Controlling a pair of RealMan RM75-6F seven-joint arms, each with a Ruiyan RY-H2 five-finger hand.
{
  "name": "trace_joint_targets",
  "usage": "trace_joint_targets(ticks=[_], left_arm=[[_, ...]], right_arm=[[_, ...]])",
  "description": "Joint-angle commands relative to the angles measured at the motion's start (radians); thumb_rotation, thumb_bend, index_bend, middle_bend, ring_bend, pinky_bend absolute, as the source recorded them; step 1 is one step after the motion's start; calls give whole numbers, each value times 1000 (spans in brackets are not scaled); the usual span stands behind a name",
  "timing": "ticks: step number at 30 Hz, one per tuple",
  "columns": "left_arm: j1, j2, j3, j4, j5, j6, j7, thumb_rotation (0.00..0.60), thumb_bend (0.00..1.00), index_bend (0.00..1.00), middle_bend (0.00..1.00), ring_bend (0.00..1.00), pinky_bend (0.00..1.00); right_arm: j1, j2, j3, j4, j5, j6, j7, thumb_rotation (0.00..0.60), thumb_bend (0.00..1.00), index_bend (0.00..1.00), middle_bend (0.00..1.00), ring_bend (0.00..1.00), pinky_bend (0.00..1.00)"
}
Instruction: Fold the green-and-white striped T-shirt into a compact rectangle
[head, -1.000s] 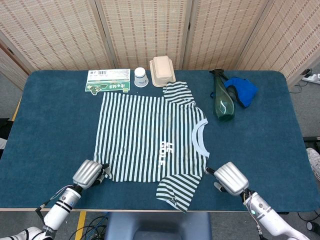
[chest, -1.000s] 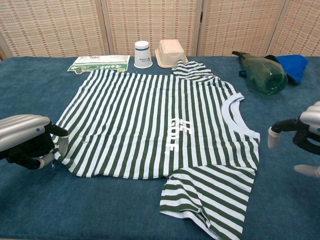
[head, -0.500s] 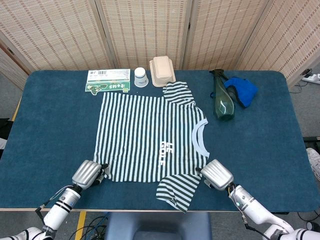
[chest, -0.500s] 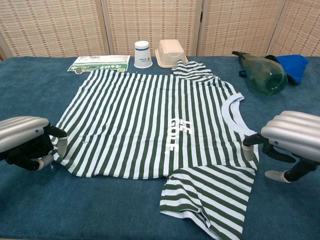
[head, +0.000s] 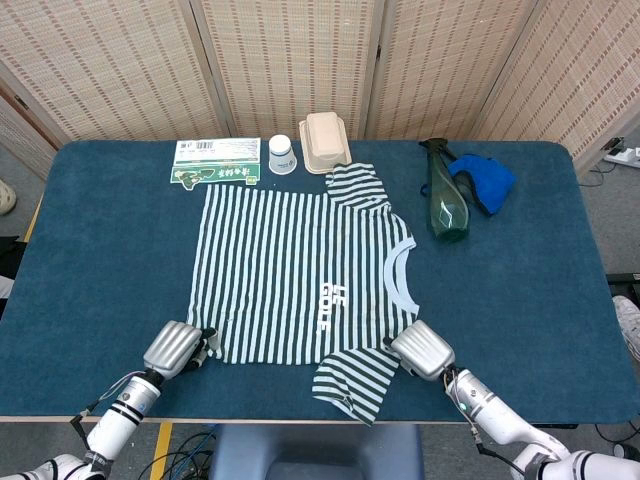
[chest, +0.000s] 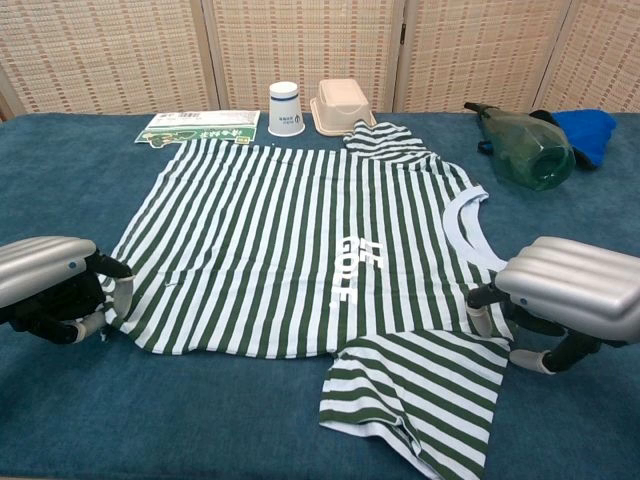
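- Your striped T-shirt (head: 300, 270) lies flat and face up at the middle of the blue felt-like table (head: 110, 260). Collar points toward your right side, one sleeve toward the screens, the other sleeve (chest: 415, 395) reaches the near table edge.
- White block lettering sits on the chest, just beside the pale collar band.
- Left hand (head: 178, 347) is at the shirt's near hem corner. Chest view shows its fingers (chest: 115, 290) curled in against the cloth edge. I can't tell whether any fabric is actually pinched.
- Right hand (head: 420, 349) is at the near shoulder seam, where the sleeve meets the body. Chest view shows one fingertip on the fabric and the other beyond the cloth edge, thumb and finger apart. A real pinch is not visible.
- Head view shows mostly the ribbed silver backs of both hands. Chest view shows more of the dark fingers underneath.
- Head view also shows both forearms and the near table edge. Chest view cuts those off.
- Count: one shirt, two hands, one of each item below.
- Far edge, left to right: a flat green-and-white printed carton (head: 216, 161), a white paper cup (head: 283, 154) mouth down, a beige lidded takeaway box (head: 326, 141) touching the far sleeve.
- Far right: a dark green translucent bottle (head: 445, 201) lying on its side, against a crumpled blue cloth (head: 486, 181).
- Woven cane screens (head: 280, 60) stand behind the table.
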Motion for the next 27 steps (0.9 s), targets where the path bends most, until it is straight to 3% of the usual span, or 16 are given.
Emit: trace_joint_targets(ticks=[1, 10, 17, 27], left_arm=[[0, 0, 0, 2, 1, 1, -3, 600, 563, 567, 943, 881, 950], [1, -4, -1, 10, 1, 4, -11, 600, 563, 567, 943, 881, 951], [5, -3, -1, 13, 8, 13, -40, 600, 563, 567, 943, 881, 951], [17, 48, 8, -31, 26, 29, -132, 600, 563, 568, 943, 881, 951]], right_arm=[[5, -13, -1, 11, 2, 7, -4, 600, 323, 462, 885, 929, 1000], [4, -62, -7, 61, 4, 48, 0, 600, 338, 561, 902, 935, 1000], [0, -88, -13, 91, -1, 85, 19, 600, 425, 659, 926, 955, 1000], [-3, -61, -20, 26, -9, 128, 43, 600, 515, 696, 941, 968, 1000]])
